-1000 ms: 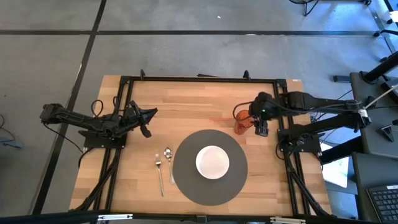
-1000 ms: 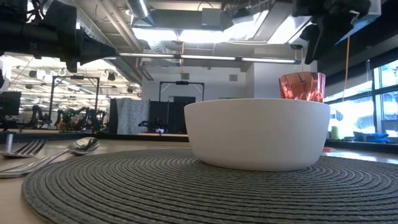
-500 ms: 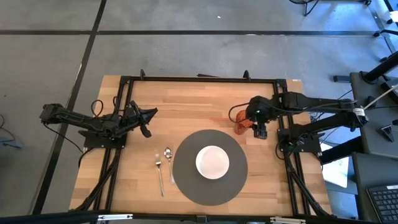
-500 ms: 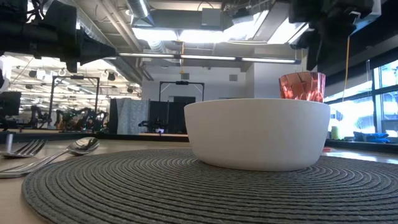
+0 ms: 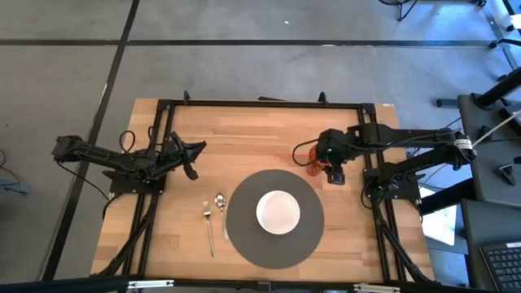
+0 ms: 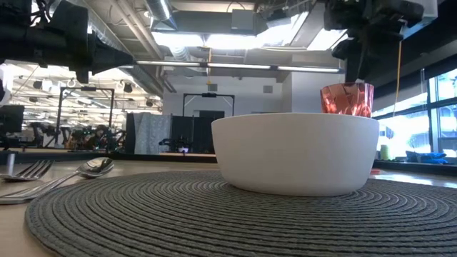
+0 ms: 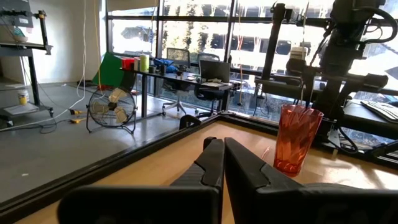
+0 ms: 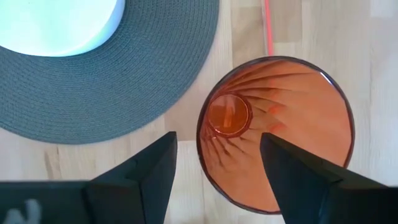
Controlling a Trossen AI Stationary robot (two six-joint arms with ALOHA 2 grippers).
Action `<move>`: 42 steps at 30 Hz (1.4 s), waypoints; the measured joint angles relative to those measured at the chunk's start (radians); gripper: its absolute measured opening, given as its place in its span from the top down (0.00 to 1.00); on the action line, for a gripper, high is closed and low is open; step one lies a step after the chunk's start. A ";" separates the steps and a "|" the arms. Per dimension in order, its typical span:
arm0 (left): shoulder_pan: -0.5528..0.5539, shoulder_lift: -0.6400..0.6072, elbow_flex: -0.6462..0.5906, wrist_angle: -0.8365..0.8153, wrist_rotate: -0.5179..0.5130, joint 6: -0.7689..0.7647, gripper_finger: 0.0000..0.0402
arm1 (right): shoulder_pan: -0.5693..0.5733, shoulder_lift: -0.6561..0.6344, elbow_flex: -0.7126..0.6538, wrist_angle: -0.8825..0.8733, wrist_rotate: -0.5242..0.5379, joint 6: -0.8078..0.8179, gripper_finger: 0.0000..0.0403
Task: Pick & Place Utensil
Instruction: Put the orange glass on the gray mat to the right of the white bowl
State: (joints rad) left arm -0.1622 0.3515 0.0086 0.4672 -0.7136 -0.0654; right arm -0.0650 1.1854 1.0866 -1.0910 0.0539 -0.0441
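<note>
My right claw point(image 5: 324, 160) hung wide over the cup point(image 5: 313, 163); fork point(image 5: 208, 225) and spoon point(image 5: 221, 205) lay untouched at nine o'clock of the placemat point(image 5: 244, 232); left claw point(image 5: 190, 159) shut, idle.

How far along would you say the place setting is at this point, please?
Done: the fork and spoon lie beside the mat, with the bowl on it. In hand: the open right end effector hovers over the upright cup, not gripping. Left: nothing visibly; the left end effector waits shut.
</note>
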 joint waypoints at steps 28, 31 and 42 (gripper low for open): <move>0.000 0.000 0.000 0.000 0.000 0.018 0.98 | 0.000 0.005 0.000 0.002 -0.010 -0.064 0.43; 0.000 0.000 0.000 0.000 0.000 0.017 0.98 | 0.001 0.005 0.000 0.002 -0.032 -0.063 0.43; 0.000 0.000 0.000 0.000 0.000 0.023 0.99 | 0.030 0.024 0.000 -0.030 -0.020 -0.006 0.44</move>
State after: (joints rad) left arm -0.1623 0.3515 0.0086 0.4667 -0.7136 -0.0422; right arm -0.0353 1.2096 1.0866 -1.1214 0.0343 -0.0498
